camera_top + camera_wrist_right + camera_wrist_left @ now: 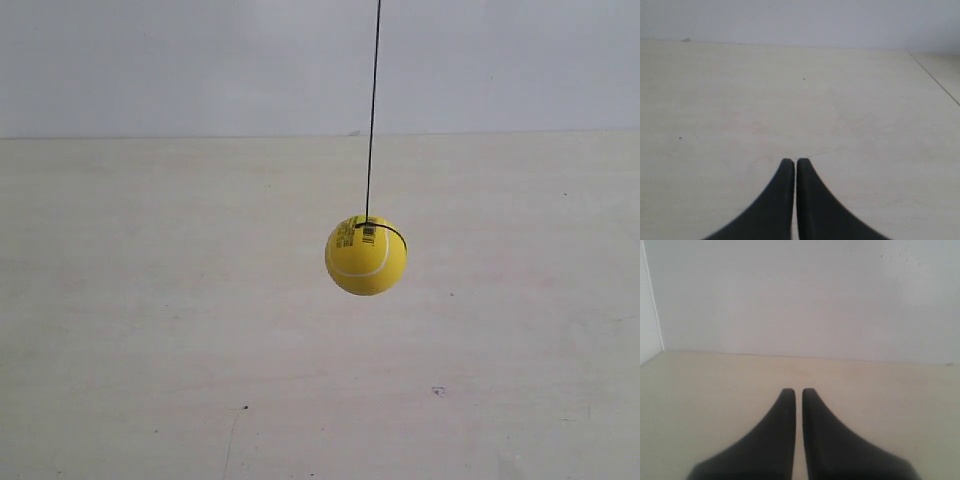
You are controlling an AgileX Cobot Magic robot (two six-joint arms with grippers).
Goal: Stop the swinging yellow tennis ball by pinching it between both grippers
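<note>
The yellow tennis ball [366, 255] hangs above the table on a thin dark string [373, 110], with its white seam and black barcode print facing the exterior camera. Neither arm shows in the exterior view. The left wrist view shows my left gripper [796, 391] shut, with only a thin slit between its black jaws and nothing held. In the right wrist view my right gripper [792, 161] is also shut and empty. The ball appears in neither wrist view.
A pale wooden tabletop [150, 350] spreads below the ball, and a white wall [150, 60] stands behind it. The right wrist view shows a table edge or seam [935, 80]; a wall corner [652, 305] shows in the left wrist view.
</note>
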